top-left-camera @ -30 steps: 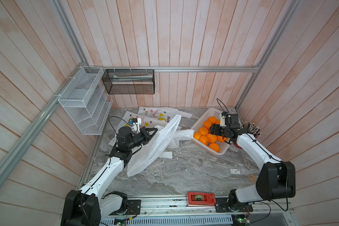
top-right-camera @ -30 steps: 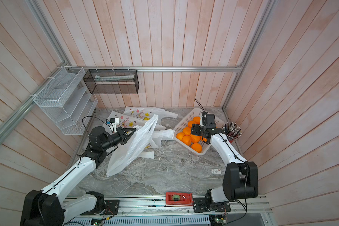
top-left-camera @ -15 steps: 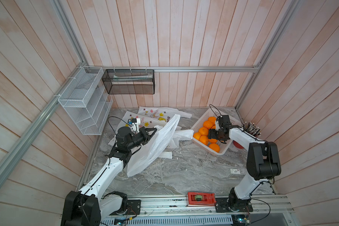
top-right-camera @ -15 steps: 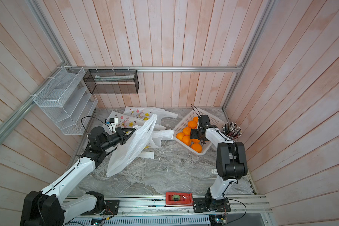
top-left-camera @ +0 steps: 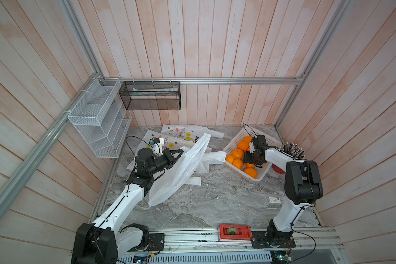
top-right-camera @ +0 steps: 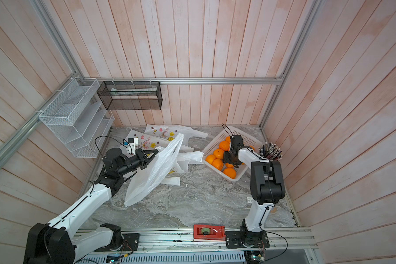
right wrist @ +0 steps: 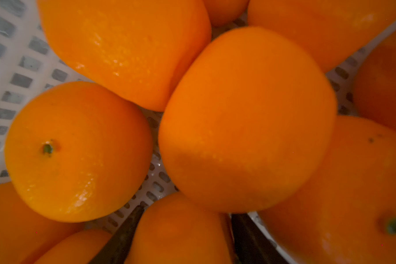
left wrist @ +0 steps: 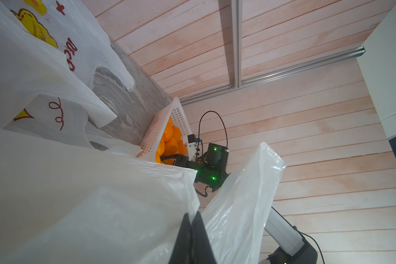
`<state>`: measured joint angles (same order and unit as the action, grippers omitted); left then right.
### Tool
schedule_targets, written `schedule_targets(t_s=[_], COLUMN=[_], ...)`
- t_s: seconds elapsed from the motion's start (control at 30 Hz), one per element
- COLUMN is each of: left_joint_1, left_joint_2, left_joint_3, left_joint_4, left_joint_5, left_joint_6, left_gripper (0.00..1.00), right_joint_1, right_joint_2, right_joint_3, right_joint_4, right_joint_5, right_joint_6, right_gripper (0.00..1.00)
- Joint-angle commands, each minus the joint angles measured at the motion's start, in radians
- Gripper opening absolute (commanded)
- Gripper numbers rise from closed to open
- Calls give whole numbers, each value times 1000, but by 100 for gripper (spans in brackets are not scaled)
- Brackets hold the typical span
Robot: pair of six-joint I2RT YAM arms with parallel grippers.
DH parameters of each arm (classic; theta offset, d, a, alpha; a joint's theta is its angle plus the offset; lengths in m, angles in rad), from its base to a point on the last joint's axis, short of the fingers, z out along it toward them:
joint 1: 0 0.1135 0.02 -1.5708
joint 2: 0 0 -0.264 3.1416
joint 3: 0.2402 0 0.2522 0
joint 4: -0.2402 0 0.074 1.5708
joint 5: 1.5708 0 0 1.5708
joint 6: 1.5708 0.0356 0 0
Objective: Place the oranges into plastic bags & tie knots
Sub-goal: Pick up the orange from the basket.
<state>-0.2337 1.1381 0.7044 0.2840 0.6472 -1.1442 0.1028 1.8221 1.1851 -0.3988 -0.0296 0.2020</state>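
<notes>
Grey marble-look tabletop is carrying the lot. White perforated basket is sitting on it w/ the R fingers inside. Pen cup is standing near R fingers, outside basket on their wrist side. A red round obj, mostly hidden, is lying beside the basket. Small white card is lying well apart from R fingers, twd the arm base. Printed plastic bags are lying flat just beyond the L fingers, by the back wall. Plain bag is hanging from L fingers, its bottom end resting on the marble. Crumpled bag is lying btw L and R fingers, its end reaching the basket wall.
</notes>
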Motion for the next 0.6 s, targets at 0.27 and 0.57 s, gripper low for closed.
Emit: schedule_targets(t_s=[0.27,0.57], left_joint_1=[7,7], left_joint_2=[-8,-9], left_joint_3=[-5,-8], left_joint_4=[3,1], left_joint_5=[16,20], left_joint_6=[31,36], left_gripper=[0,0], right_joint_1=[3,142], right_joint_2=[-307,-578], right_joint_3=[-71,-153], right_joint_4=[-13,86], right_joint_5=[-59,-286], right_joint_6=[12,158], right_gripper=[55,54])
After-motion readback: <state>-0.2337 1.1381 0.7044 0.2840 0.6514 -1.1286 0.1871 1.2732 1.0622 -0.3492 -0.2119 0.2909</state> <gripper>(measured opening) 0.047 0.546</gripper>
